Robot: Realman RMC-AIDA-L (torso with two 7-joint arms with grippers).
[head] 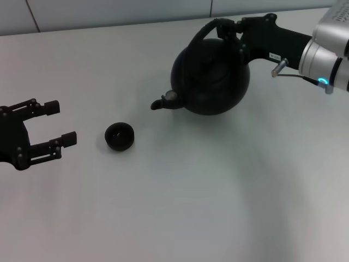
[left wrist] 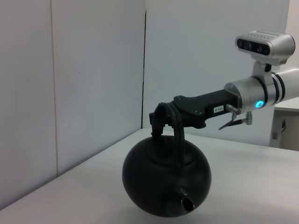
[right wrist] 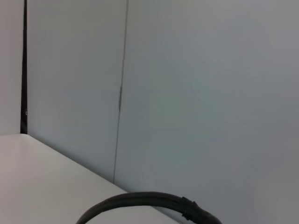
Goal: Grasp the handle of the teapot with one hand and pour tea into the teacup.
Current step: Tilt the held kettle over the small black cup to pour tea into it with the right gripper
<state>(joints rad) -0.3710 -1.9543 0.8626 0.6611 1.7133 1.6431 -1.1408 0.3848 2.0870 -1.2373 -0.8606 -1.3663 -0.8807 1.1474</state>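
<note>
The right gripper has its jaws closed on the handle near the top of the hoop, and the teapot hangs tilted from it, spout dipping towards the robot's left. In the left wrist view the pot looks clear of the desk, though the head view cannot confirm this. The teacup stands on the desk apart from the spout, further to the left and nearer the robot. To pour well, I judge the spout should be carried over the cup's mouth before tilting further, and the tilt added slowly so the pot does not swing on its hoop. The left gripper waits beside the cup, jaws wide open and empty.
</note>
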